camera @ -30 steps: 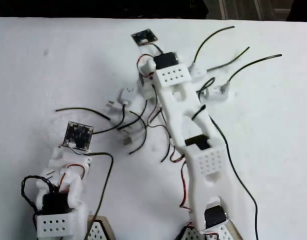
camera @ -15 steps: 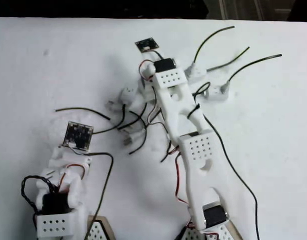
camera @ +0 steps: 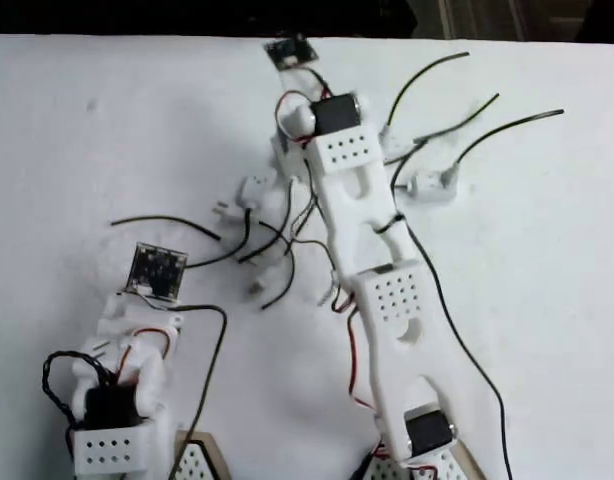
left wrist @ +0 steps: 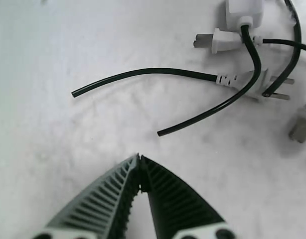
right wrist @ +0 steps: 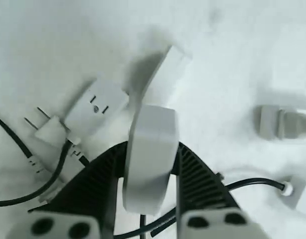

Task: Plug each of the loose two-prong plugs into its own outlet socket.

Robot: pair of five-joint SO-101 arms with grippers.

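My right gripper [right wrist: 150, 148] is shut on a white outlet block [right wrist: 149, 164], held edge-on above the table. Just beyond it lie a second white outlet socket [right wrist: 95, 108] with a two-prong plug [right wrist: 47, 130] beside it, and another white block [right wrist: 165, 69]. In the high view the right arm reaches to the far middle of the table, near the socket [camera: 257, 189]. My left gripper [left wrist: 139, 160] is shut on nothing, low over bare table at the near left. Ahead of it lie two loose plugs [left wrist: 219, 41] [left wrist: 257, 85] on black cords.
More sockets with cords sit at the far right [camera: 432, 187] [camera: 395, 140]. A loose plug [camera: 255, 286] and tangled black cords [camera: 167, 220] lie mid-table. The table's far edge [camera: 137, 38] is close behind the right wrist. The far left of the white table [camera: 87, 130] is bare.
The right arm's wrist swung toward the table's far edge, carrying the outlet block, and its elbow shifted left. The left arm stayed still.
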